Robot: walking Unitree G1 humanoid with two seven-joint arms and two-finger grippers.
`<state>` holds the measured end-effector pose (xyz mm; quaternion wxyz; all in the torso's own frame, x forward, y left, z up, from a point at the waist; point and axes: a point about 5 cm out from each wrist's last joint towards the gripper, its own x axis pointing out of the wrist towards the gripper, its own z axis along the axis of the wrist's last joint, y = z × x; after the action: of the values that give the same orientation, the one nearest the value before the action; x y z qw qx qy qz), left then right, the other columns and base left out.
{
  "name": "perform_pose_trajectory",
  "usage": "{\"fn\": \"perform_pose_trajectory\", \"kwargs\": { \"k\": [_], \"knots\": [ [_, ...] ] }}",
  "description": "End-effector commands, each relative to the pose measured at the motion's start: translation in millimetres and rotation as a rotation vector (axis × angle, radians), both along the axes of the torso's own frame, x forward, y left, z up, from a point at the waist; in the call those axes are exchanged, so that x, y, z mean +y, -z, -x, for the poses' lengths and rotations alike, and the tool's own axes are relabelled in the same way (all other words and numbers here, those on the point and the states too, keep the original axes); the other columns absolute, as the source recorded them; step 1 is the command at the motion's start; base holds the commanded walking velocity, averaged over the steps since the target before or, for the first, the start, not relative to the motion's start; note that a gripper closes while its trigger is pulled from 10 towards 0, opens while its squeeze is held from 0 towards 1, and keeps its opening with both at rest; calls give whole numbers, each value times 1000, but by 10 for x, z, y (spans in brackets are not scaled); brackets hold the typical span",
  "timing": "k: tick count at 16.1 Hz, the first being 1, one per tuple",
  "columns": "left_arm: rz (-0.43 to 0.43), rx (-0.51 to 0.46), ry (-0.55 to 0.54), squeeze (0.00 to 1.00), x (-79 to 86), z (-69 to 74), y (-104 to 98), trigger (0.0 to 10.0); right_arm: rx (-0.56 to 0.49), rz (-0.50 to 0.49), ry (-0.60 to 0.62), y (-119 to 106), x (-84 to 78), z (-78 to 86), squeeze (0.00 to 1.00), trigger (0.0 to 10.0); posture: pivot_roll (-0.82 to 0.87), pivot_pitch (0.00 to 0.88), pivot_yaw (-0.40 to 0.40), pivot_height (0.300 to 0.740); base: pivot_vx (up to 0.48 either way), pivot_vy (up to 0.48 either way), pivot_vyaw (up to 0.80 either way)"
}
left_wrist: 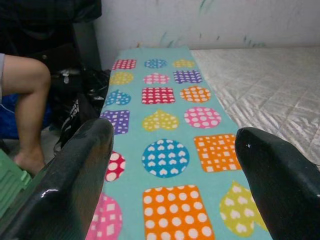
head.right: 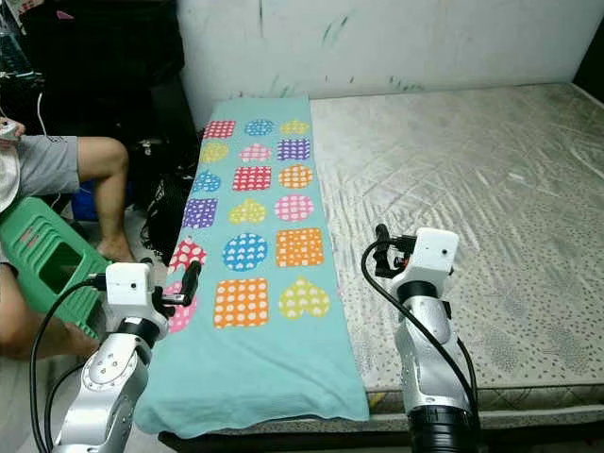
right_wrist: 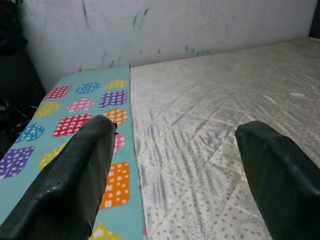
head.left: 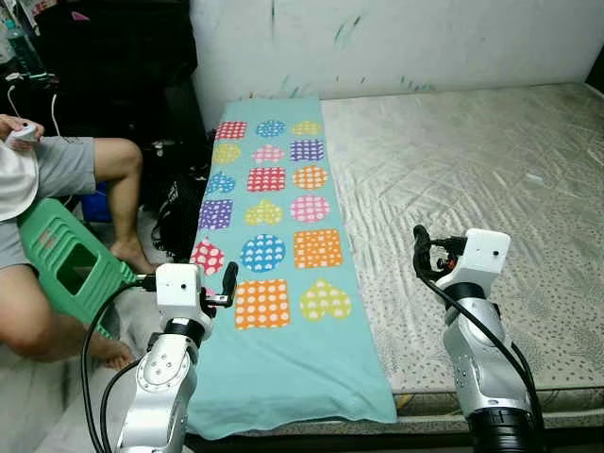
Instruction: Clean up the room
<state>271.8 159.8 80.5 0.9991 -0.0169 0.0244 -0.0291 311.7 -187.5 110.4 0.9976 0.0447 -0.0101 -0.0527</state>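
Two grippers are hovering at the near edge of a bare quilted mattress [head.left: 472,170], both with fingers spread wide and holding nothing. A teal blanket [head.left: 283,359] patterned with dotted hearts, squares and circles is lying flat along the mattress's left side, running from the wall to the near edge. The left gripper [head.left: 226,283] is hanging just beside the blanket's left border, jaws pointing along it. The right gripper [head.left: 422,253] is hanging over bare mattress, right of the blanket. A person's leg [head.left: 118,189] is resting beside a green stool [head.left: 66,255] at left.
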Motion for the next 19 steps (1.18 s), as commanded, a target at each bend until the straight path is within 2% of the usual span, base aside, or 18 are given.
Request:
{"fn": "perform_pose_trajectory", "kwargs": {
  "k": [1,9,11,19],
  "knots": [
    [-11,4,-8,0,25,-2,-2,10000,8,-4,-6,30,21,6,0,10000,-79,0,81,740,0,0,0],
    [-11,4,-8,0,25,-2,-2,10000,8,-4,-6,30,21,6,0,10000,-79,0,81,740,0,0,0],
    [27,18,0,0,-34,21,18,10000,70,-5,-66,162,79,27,0,10000,-80,0,65,740,0,0,0],
    [42,30,-6,0,-62,37,40,10000,84,12,-90,178,96,33,0,10000,-79,0,45,740,0,0,0]
  ]
}}
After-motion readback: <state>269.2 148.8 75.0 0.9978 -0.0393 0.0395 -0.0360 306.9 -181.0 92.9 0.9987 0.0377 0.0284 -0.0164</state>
